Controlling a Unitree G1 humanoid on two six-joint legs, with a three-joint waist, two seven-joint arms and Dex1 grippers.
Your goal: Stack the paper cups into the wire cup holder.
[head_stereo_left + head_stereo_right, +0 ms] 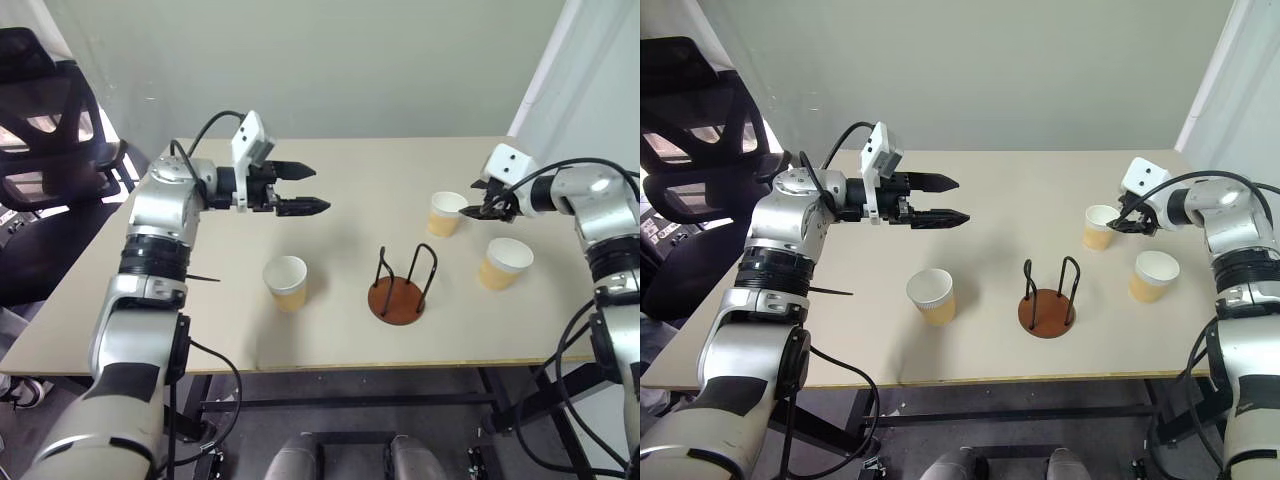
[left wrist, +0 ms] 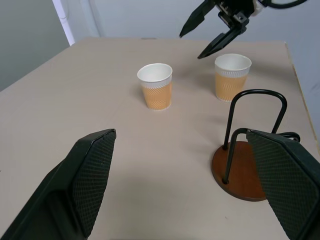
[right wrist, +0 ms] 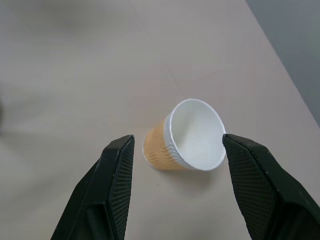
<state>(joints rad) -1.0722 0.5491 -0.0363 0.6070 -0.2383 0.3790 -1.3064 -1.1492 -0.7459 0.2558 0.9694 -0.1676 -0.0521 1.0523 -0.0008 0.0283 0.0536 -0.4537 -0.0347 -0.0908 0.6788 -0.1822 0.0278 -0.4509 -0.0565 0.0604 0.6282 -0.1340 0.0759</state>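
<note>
Right of the wire cup holder (image 1: 402, 290), your right end effector (image 1: 478, 210) hangs half open over one paper cup (image 1: 446, 213) (unheld); descending off-centre could tip it. Left end effector (image 1: 303, 189) is spread, empty.

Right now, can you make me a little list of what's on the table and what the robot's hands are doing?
table: light tan top
paper cups: three, all upright, none stacked
cup by left arm, standing alone
far cup, right next to the right gripper
near right cup, at the table's right side
wire cup holder, empty, between the cups
left gripper, open, holding nothing, above the table
right gripper, open, fingers short of the far cup's rim, not gripping
</note>
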